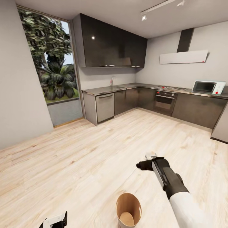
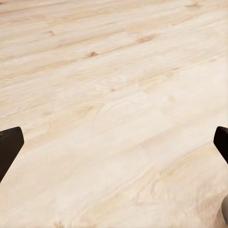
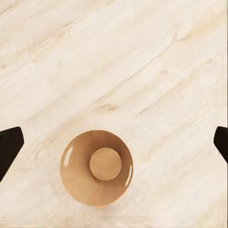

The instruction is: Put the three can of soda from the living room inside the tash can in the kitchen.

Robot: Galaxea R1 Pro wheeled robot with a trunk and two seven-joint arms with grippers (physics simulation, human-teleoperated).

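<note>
A: Where does the round tapered bin with the glossy brown inside (image 1: 128,211) stand?

B: On the pale wood kitchen floor (image 1: 95,152), right in front of the robot, upright with its mouth open to the ceiling. The right wrist view looks straight down into that mouth, and the brown bottom of the bin (image 3: 105,164) appears bare; no orange soda can lies in it.

A: And the fingers?

B: The right gripper (image 3: 114,145) has its dark fingertips (image 3: 9,149) spread wide at the two edges of its wrist view, with nothing between them. The left gripper (image 2: 114,147) is equally wide apart and empty over bare boards.

A: Which arm is nearer?

B: The right. Its gripper hangs above and slightly beyond the bin, whose rim sits between the fingertips but off-centre. The left gripper (image 1: 55,221) sits low, to the bin's left. With both hands empty, the cans probably have to be fetched from the living room first.
</note>
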